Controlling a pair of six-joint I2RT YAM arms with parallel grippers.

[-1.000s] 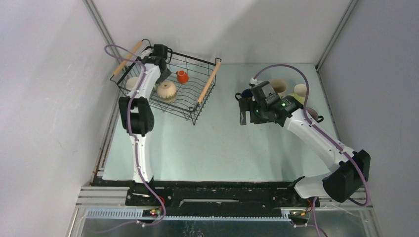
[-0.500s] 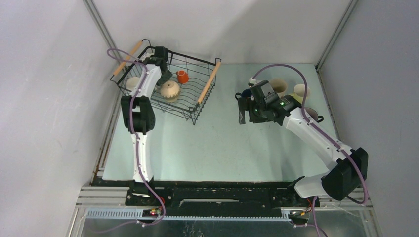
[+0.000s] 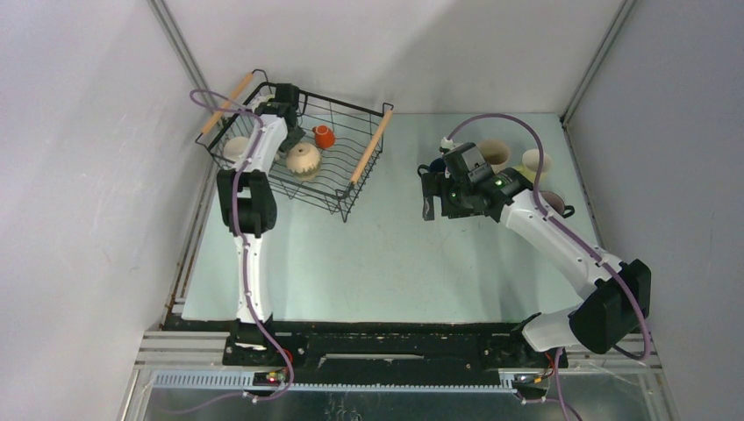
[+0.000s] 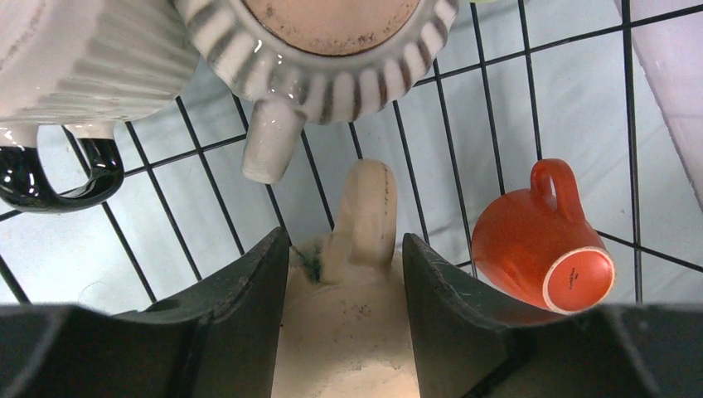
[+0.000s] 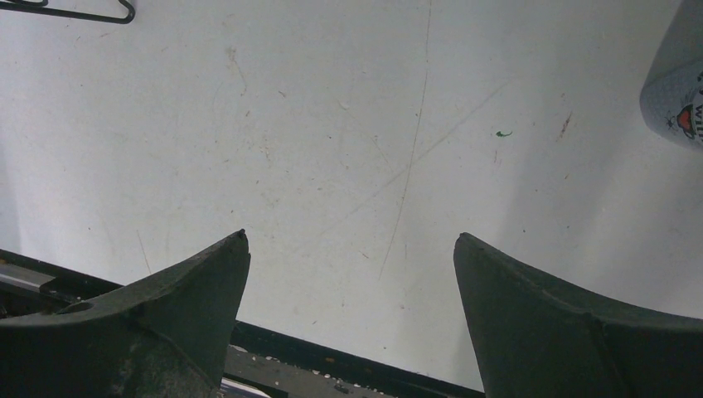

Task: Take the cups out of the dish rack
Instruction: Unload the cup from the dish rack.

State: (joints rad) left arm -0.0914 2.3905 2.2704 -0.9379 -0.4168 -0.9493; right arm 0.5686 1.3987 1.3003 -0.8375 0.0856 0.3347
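Your worktop (image 3: 386,263) is pale and scuffed. The right end effector (image 5: 351,235) hangs above a bare stretch of it, released, its fingers spread wide with nothing between them. Behind that end effector, around the right wrist, several unloaded cups (image 3: 496,153) stand on the worktop, and the edge of one pale printed cup (image 5: 676,108) shows off to its right.

The dish rack (image 3: 338,197) sits at the far left corner, and your left arm reaches down into it. The left end effector (image 4: 346,235) is low inside the rack, just above the wire floor.

Just ahead of its fingertips lies the striped ribbed cup (image 4: 332,41), with its unglazed base turned toward the wrist camera and its handle pointing back at the fingers. To the left of that is a white ribbed cup (image 4: 75,50), with a black handle loop beneath it.

The left end effector is grasping the cream cup (image 4: 344,332). The cup's body fills the gap between the two fingers, and its handle juts forward past the tips.

The orange cup (image 4: 530,249) lies on its side ahead and to the right of that end effector. It is apart from the fingers, with its handle uppermost.
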